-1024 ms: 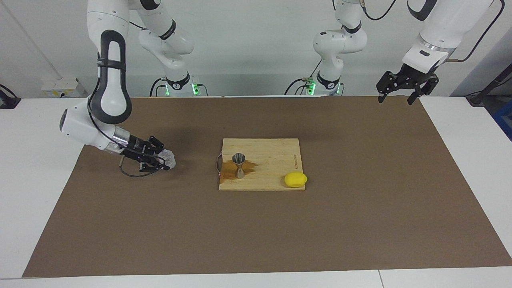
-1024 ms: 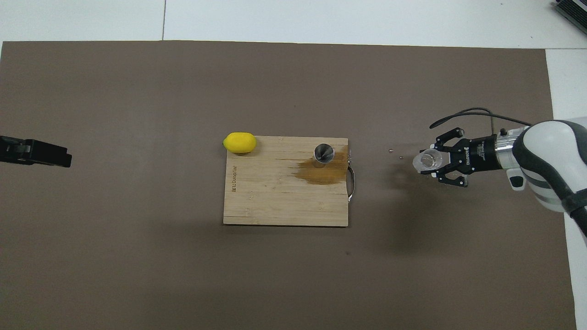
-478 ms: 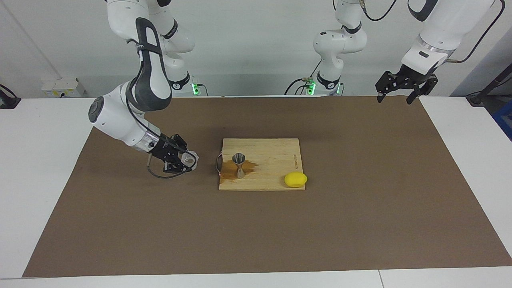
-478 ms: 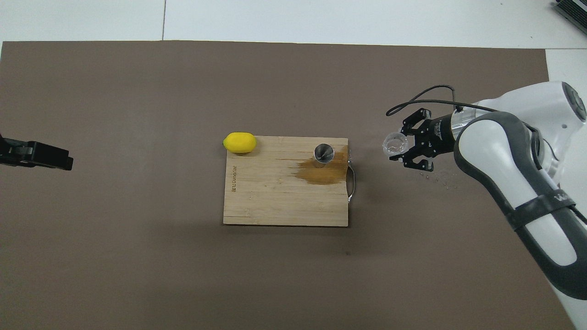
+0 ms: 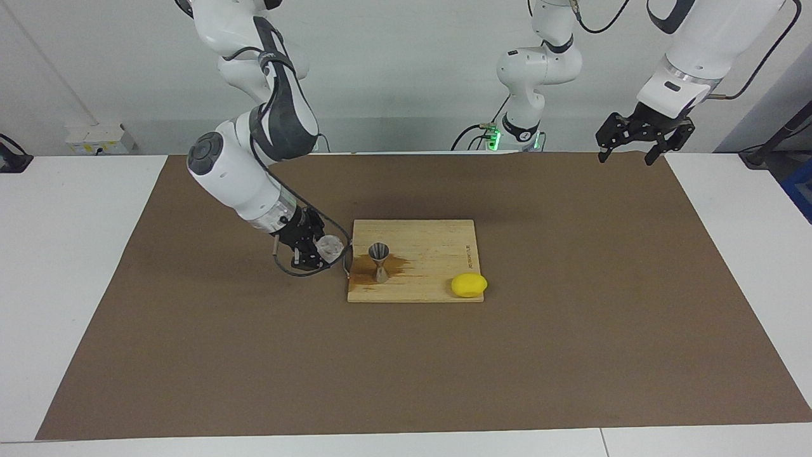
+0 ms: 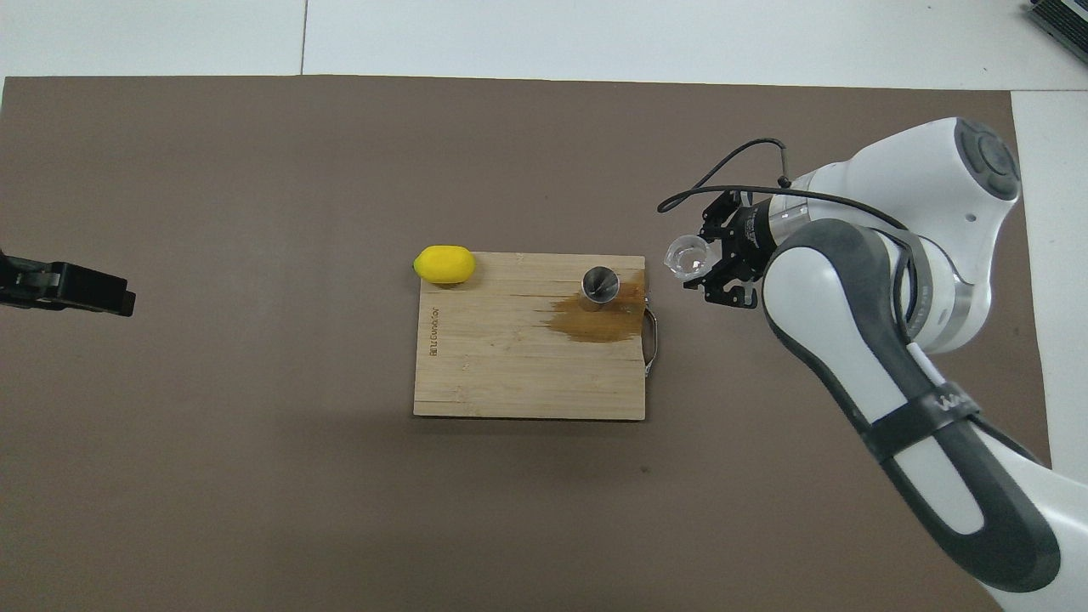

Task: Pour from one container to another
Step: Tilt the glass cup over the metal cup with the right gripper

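Black right tool clamps the glass, held just beside the board edge, near the jigger standing in a brown stain. Left tool waits open, raised. Risk: narrow jigger mouth, so tilting early spills more. Since earlier, glass moved toward board.

Lemon on stained cutting board, brown mat.
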`<state>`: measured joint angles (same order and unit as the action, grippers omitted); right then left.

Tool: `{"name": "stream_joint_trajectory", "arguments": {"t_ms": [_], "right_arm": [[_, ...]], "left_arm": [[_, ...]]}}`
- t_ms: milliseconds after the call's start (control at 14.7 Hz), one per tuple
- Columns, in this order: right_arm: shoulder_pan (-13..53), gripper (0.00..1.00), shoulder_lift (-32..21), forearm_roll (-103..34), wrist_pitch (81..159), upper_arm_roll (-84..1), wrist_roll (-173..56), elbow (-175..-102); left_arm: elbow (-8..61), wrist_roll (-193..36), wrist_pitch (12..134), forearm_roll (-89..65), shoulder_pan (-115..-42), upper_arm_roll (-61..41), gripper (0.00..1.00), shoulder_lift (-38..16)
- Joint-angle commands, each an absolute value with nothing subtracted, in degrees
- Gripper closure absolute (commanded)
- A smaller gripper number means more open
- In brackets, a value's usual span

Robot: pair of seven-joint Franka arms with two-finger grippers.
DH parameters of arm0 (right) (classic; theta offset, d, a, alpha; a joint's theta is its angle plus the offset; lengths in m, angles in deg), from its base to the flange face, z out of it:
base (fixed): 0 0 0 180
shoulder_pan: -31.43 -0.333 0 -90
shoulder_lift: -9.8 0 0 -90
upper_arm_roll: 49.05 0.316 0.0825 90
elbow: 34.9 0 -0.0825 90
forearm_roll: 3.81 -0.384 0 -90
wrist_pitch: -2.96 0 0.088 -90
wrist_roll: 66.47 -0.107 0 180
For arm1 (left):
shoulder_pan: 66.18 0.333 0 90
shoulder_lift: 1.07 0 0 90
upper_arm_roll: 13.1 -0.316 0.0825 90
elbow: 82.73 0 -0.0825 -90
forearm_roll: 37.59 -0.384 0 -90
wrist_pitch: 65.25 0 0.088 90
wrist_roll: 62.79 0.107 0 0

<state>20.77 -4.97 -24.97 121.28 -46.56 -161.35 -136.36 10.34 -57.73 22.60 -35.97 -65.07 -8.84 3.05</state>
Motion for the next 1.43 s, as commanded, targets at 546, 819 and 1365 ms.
{"name": "stream_joint_trajectory", "arguments": {"t_ms": [546,819,1365], "right_arm": [[13.07,1.00,-7.95,-11.37,124.34,-46.67,-174.84,-130.70],[10.96,1.00,-7.95,-5.40,127.23,-46.50,-179.67,-131.31],[7.89,1.00,-7.16,4.00,127.06,-46.50,-179.67,-133.59]], "left_arm": [[10.53,-57.25,21.85,-36.53,-64.51,-8.53,0.00,3.42],[10.61,-57.25,21.85,-36.53,-64.60,-8.53,0.00,3.42],[10.53,-57.25,21.85,-36.53,-64.51,-8.53,0.00,3.42]]}}
